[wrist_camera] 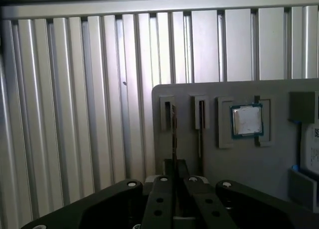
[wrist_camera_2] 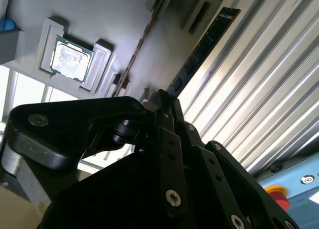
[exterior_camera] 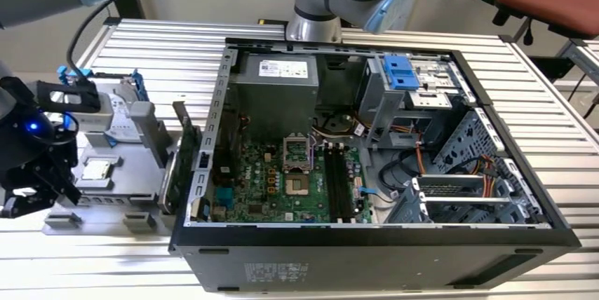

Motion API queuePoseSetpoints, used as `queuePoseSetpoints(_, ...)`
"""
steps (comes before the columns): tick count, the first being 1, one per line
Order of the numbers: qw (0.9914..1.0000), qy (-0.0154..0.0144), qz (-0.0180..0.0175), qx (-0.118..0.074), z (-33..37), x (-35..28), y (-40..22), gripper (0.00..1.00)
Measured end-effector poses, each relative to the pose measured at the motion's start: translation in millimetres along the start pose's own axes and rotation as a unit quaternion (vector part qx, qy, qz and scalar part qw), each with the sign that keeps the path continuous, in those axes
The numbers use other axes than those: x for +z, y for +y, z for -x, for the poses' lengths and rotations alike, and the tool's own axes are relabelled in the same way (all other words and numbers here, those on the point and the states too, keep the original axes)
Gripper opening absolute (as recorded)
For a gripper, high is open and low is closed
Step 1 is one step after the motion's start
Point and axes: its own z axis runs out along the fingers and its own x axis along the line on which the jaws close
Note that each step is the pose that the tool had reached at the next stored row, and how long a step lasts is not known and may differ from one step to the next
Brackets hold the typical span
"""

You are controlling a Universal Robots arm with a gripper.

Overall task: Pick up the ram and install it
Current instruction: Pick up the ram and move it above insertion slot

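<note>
The ram (wrist_camera_2: 207, 47) is a long, dark, narrow stick held in my gripper, clear of its slot in the grey fixture (wrist_camera: 224, 159). In the first wrist view the ram (wrist_camera: 174, 134) shows as a thin edge running into my fingers. My gripper (wrist_camera: 174, 181) is shut on its near end, one black finger on each side, and the gripper (wrist_camera_2: 162, 102) meets the stick's end in the second wrist view too. In the exterior view my gripper (exterior_camera: 42, 198) hangs over the fixture (exterior_camera: 112, 188) at the far left. The motherboard's black slots (exterior_camera: 339, 181) lie in the open case, well off to the exterior view's right.
A second thin stick (wrist_camera: 200, 127) stands in the neighbouring slot, and a processor chip (wrist_camera: 246, 121) lies beside it. A green card (exterior_camera: 182, 160) stands between the fixture and the case wall, and a drive in a blue frame (exterior_camera: 112, 114) stands on the fixture. Ribbed table (wrist_camera: 75, 114) surrounds the fixture.
</note>
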Motion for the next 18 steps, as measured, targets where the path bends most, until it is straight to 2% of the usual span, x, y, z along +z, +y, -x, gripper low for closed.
queuePoseSetpoints(11, 1.00000, 0.0001, 0.0001, 0.000, 0.3, -18.8, 0.4, 0.00)
queuePoseSetpoints(18, 1.00000, 0.0000, 0.0000, 0.000, 0.6, -27.8, 0.5, 0.00)
